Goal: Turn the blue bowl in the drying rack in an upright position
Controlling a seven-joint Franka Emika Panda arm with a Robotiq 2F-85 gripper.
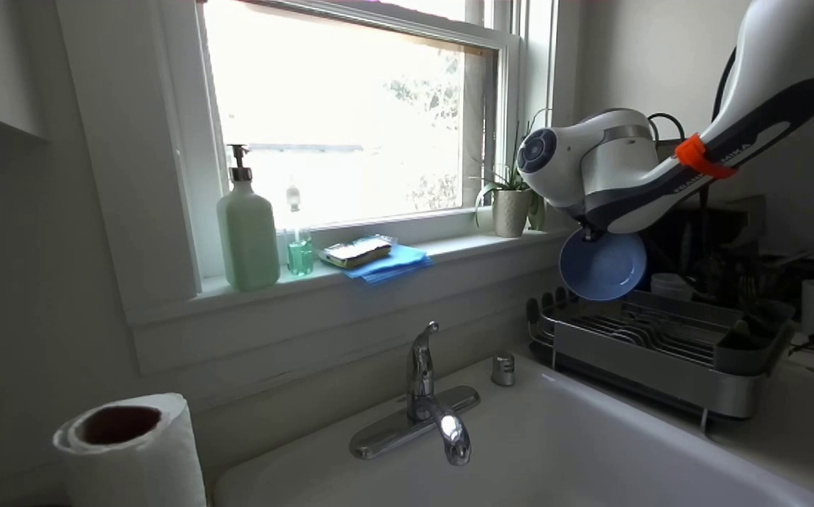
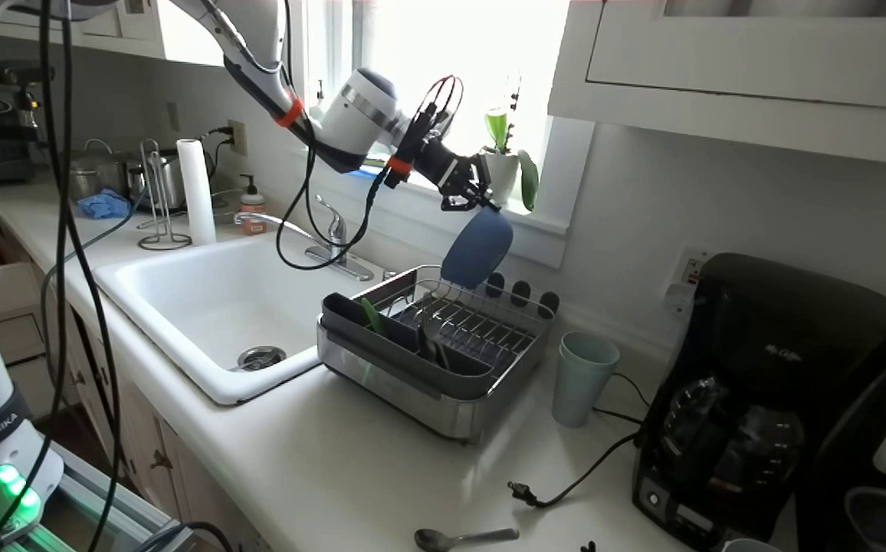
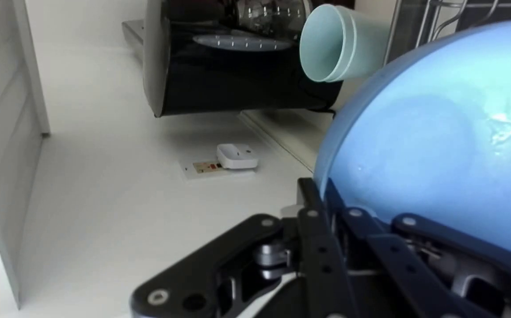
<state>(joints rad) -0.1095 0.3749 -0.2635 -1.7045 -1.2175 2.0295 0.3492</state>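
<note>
The blue bowl shows in both exterior views [image 1: 603, 271] [image 2: 477, 249]. It hangs on edge, steeply tilted, with its open side facing the camera in an exterior view and its outer side in the other exterior picture. My gripper [image 2: 491, 203] is shut on its upper rim. In the wrist view one fingertip is on each side of the rim [image 3: 324, 190], and the bowl's inside [image 3: 414, 132] fills the right. The drying rack [image 1: 632, 345] [image 2: 405, 399] is below the bowl. The bowl's lower edge is near the rack's window-side end; I cannot tell whether they touch.
The rack holds a grey utensil caddy [image 2: 397, 345] with utensils. Pale stacked cups [image 2: 582, 376] and a black coffee maker [image 2: 780, 383] stand beside it. The sink [image 2: 182, 307] and faucet [image 1: 424, 394] are on its other side. A potted plant [image 1: 510, 211] stands on the windowsill near the gripper.
</note>
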